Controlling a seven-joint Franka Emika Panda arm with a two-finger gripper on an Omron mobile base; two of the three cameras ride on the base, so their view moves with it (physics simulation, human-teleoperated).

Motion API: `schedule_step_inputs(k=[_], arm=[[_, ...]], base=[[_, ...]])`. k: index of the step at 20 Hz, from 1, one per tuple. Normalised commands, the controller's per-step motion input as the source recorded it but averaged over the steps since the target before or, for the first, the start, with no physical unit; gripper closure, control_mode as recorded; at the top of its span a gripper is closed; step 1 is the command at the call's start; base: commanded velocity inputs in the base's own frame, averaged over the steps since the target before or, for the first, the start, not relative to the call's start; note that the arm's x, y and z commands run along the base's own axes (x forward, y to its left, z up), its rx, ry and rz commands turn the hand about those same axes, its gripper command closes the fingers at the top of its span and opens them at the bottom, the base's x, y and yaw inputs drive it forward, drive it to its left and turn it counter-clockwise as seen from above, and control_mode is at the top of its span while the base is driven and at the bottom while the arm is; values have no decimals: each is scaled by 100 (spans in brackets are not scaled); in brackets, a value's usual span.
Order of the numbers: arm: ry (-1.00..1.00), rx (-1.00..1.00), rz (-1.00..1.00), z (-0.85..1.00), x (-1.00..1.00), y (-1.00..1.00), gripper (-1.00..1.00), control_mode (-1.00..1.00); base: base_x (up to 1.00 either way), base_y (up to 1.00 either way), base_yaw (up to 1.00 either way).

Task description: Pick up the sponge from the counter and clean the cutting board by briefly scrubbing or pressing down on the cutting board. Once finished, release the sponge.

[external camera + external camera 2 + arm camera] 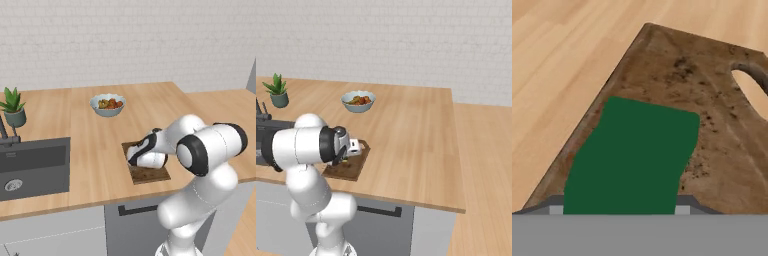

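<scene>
The sponge [634, 157] fills the lower centre of the hand view as a flat dark green block with slightly rounded corners; only its green top faces the camera. It lies on the cutting board [712, 125], a dark brown wooden slab with mottled stains and specks, whose pale slot sits at the right edge of that frame. The gripper [619, 210] stands at the bottom edge, its 2 grey fingertips [556, 209] flanking the sponge's near end, so the jaws are closed in on the sponge and hold it against the board.

In the left base view the board [150, 175] shows at centre, just below the middle, on the light tan counter [90, 150], and the arm's wrist covers most of it. In the right base view the board [351, 167] sits left of centre with the hand over its far left part; a small green fleck there may be the sponge, too small to be sure.

A bowl of fruit [107, 104] stands above the board in the frame, well apart from it. A dark sink [32, 167] occupies the left edge, with a potted plant [13, 107] in the upper left beside a dark tap cut off by the frame edge.
</scene>
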Motion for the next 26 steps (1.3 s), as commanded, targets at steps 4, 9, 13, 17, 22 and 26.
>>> schedule_step_inputs(k=[4, 9, 13, 17, 22, 26], arm=[[0, 0, 0, 0, 78, 0, 100, -100], [0, 0, 0, -2, 77, 4, 100, -100], [0, -2, 0, -14, 24, 4, 100, -100], [4, -7, -5, -14, 0, 0, 100, -100], [13, -5, -11, -7, -16, -18, 100, -100], [23, 0, -15, 0, -37, -45, 100, -100]], base=[[0, 0, 0], [0, 0, 0], [0, 0, 0], [0, 0, 0], [0, 0, 0], [0, 0, 0]])
